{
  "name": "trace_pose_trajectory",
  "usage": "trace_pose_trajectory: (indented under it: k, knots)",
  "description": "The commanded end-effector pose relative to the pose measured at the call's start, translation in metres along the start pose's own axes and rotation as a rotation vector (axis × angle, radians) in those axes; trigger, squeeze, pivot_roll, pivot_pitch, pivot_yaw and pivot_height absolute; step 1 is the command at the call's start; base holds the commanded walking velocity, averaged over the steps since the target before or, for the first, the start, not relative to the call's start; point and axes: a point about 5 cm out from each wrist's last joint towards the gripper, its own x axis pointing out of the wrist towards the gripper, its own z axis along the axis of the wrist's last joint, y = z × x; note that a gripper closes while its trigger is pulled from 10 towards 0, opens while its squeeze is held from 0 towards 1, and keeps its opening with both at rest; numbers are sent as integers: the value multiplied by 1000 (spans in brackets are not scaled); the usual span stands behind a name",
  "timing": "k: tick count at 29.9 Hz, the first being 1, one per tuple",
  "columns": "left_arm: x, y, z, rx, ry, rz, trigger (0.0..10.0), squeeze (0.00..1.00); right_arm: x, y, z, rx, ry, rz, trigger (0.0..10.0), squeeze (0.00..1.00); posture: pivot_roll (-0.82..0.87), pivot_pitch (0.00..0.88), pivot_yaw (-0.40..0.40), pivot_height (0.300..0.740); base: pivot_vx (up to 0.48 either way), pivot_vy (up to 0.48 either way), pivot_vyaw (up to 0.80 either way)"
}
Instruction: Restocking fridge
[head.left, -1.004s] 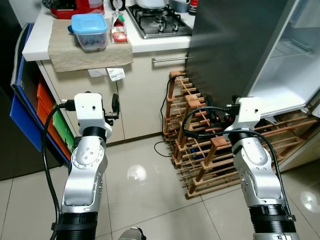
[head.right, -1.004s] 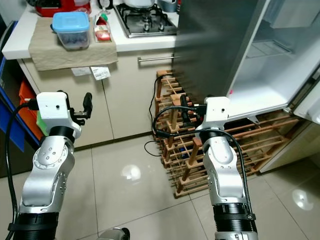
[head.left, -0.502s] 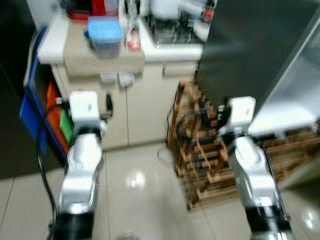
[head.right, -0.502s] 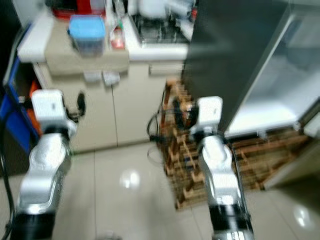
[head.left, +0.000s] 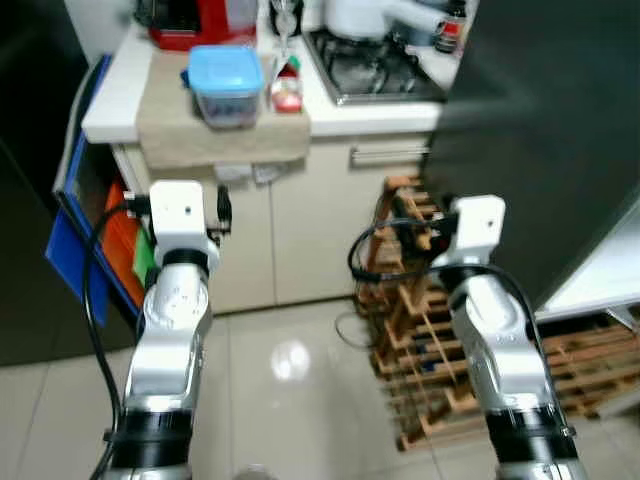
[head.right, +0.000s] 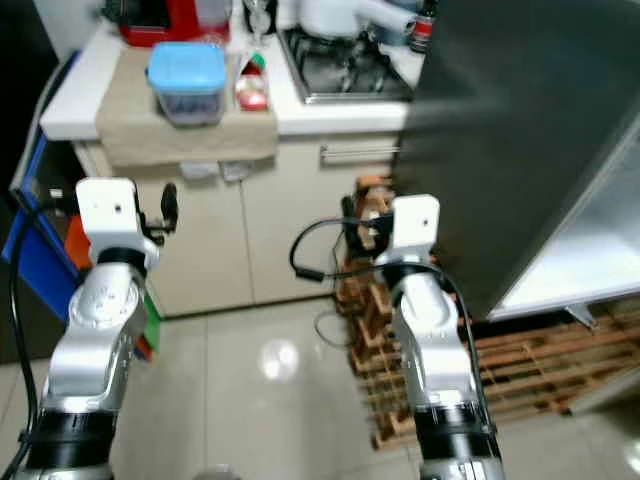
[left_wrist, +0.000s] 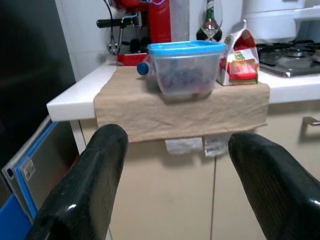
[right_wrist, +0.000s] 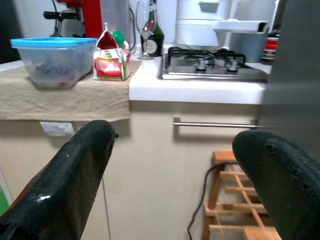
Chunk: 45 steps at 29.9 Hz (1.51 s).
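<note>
A clear container with a blue lid (head.left: 225, 85) stands on a beige cloth (head.left: 215, 135) on the white counter. A small red and white carton (head.left: 287, 88) stands beside it. The dark fridge door (head.left: 545, 150) fills the right side, with a strip of white fridge shelf (head.left: 600, 285) past its edge. Both arms are raised in front of the cabinets, well short of the counter. My left gripper (left_wrist: 177, 135) is open and empty, pointing at the container (left_wrist: 186, 67). My right gripper (right_wrist: 177, 132) is open and empty, facing the cabinet handle (right_wrist: 215, 123) below the hob.
A wooden wine rack (head.left: 440, 340) stands on the floor against the fridge, with a black cable beside it. A gas hob (head.left: 375, 65), a white pot and a red coffee machine (head.left: 195, 20) sit on the counter. Blue and orange boards (head.left: 80, 230) lean at the left. Tiled floor (head.left: 290, 400) lies ahead.
The whole picture has shifted: the camera swung left, so the counter sits more central and most of the open fridge has left the frame. Both arms keep the same raised pose.
</note>
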Motion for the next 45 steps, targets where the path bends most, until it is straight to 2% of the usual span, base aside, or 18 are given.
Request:
trace_pose_trajectory:
  k: [1,10,13,25,30,34,35,37,40,45]
  knots:
    - [-1,-13,6,-7,-34,-55,10000,0,-4,-13,1,-15,-14,-41,10000,208,-13,0,-29,740,0,0,544]
    - [-1,-9,8,-17,-49,-30,10000,0,-4,-14,2,-23,-14,-67,10000,157,-17,0,-27,740,459,0,118]
    - [-1,-8,9,-19,-51,-23,10000,0,-5,-14,5,-35,-31,-56,10000,196,-18,0,-29,740,480,0,229]
    - [-1,-7,11,-23,-61,-13,10000,0,-4,-13,7,-48,-37,-59,10000,204,-19,0,-32,740,479,0,634]
    - [2,-9,13,-26,-70,-31,10000,0,-1,-15,7,-46,-33,-75,10000,165,-22,0,-29,740,472,0,0]
    - [5,-16,22,-28,-117,-95,10000,0,0,-13,16,-72,-74,-71,10000,169,-27,0,-27,740,480,0,0]
    - [8,-20,28,-32,-126,-133,10000,0,0,-12,22,-79,-99,-71,10000,188,-33,29,-25,740,349,0,-788]
    - [10,-21,30,-36,-118,-147,10000,0,-2,-11,26,-94,-113,-67,10000,192,-33,38,-24,740,0,0,-788]
    - [11,-17,23,-89,-57,-120,10000,0,-6,-11,28,-106,-121,-69,10000,196,-41,47,-19,740,0,0,-800]
    - [9,-19,21,-107,-50,-138,10000,0,-9,-15,27,-109,-111,-94,10000,196,-49,54,-15,740,0,0,-800]
